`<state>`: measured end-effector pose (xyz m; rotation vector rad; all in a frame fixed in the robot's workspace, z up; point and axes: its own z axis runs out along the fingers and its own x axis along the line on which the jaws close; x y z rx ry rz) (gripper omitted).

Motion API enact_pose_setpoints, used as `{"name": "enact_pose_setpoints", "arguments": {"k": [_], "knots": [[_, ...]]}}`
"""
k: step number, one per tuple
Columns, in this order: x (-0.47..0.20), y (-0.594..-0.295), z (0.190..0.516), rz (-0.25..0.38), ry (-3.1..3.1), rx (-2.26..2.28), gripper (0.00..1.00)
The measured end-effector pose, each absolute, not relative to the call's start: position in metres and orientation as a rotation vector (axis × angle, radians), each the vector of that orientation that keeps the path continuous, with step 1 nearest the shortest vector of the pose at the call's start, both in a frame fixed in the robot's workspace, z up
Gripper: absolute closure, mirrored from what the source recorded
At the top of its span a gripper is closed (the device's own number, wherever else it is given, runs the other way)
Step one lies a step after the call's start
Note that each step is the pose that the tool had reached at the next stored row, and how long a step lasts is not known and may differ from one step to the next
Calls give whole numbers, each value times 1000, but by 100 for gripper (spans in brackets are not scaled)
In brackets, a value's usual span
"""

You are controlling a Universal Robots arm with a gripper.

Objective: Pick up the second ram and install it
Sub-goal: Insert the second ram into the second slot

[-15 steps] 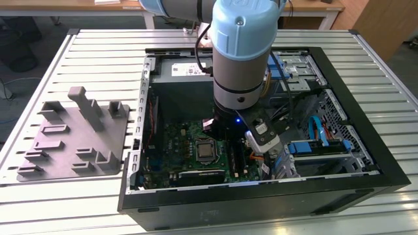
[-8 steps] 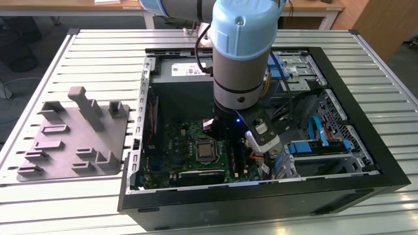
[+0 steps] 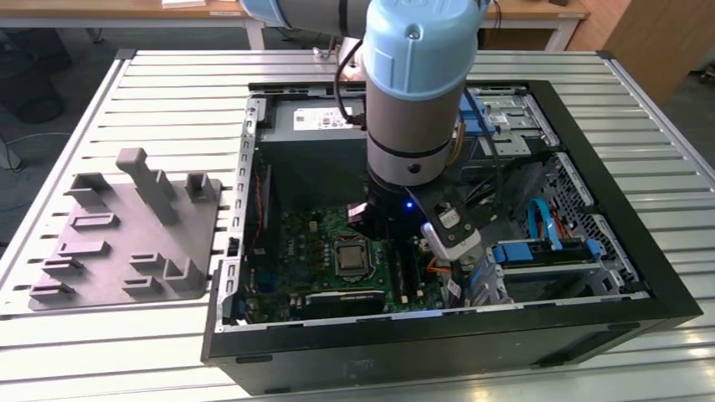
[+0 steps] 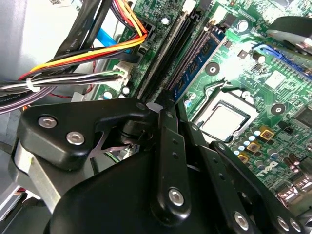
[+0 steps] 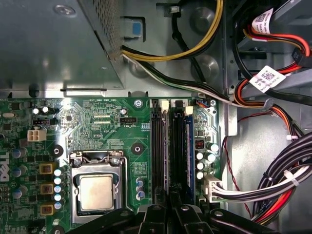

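Slatted metal table [image 3: 146, 84] carries an open black computer case [image 3: 470, 343] toward the exterior view's right and a grey moulded holder block [image 3: 123, 243] with upright posts, just beside it.

A computer case [image 3: 625, 276] lies open on the bench [image 3: 167, 84], with a holder block [image 3: 129, 239] beside it on the exterior view's left. The arm [image 3: 419, 92] reaches down into the case over the motherboard [image 3: 324, 251]. In the first wrist view, the memory slots [image 5: 168, 146] run side by side between the processor socket [image 5: 97, 187] and a bundle of cables [image 5: 287, 180], with the power supply box [image 5: 53, 44] beyond the motherboard's edge.
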<state>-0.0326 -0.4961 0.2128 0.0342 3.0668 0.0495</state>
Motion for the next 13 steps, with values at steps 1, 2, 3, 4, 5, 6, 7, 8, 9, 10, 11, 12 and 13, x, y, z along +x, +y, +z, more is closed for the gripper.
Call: {"name": "enact_pose_setpoints", "arguments": {"k": [1, 2, 3, 4, 5, 6, 7, 8, 9, 10, 11, 12, 13], "knots": [[-32, -496, 213, 49, 3068, 32, 86], [-32, -496, 213, 49, 3068, 30, 86], [-31, -496, 213, 49, 3069, 27, 86], [-31, -496, 213, 49, 3069, 23, 86], [-30, -495, 213, 49, 3070, 21, 86], [-30, -495, 212, 49, 3070, 20, 86], [-30, -495, 212, 50, 3070, 19, 86], [-30, -494, 212, 50, 3070, 19, 86], [-30, -493, 212, 49, 3070, 19, 86], [-30, -493, 211, 50, 3070, 19, 86], [-30, -493, 211, 50, 3070, 19, 86], [-30, -493, 211, 50, 3070, 19, 86], [-30, -493, 210, 50, 3070, 19, 86]]}}
